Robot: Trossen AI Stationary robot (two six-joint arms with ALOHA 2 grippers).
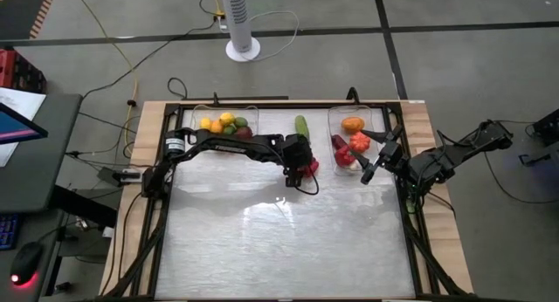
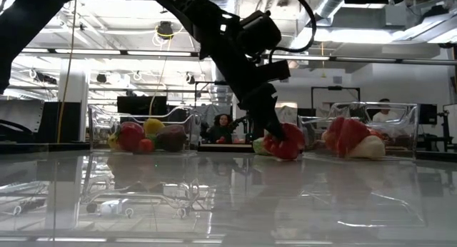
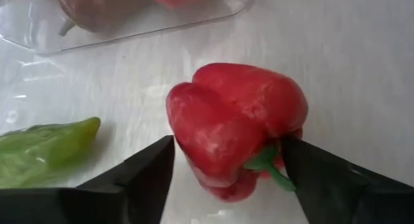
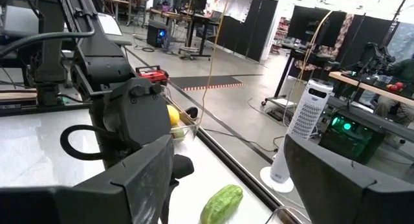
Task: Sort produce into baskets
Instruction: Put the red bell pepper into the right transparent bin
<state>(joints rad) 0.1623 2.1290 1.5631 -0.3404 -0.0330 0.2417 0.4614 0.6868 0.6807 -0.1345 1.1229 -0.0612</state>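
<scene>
My left gripper is closing on a red pepper on the table between the baskets; my right gripper hangs open over the right basket.

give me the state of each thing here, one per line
left hand: fingers either side of the red pepper, on the table between the bins
right hand: open, empty, over the right bin's near edge
red pepper: on the table, not lifted
cucumber: loose on the table between the bins
left bin: holds several pieces
right bin: holds red and orange pieces
</scene>
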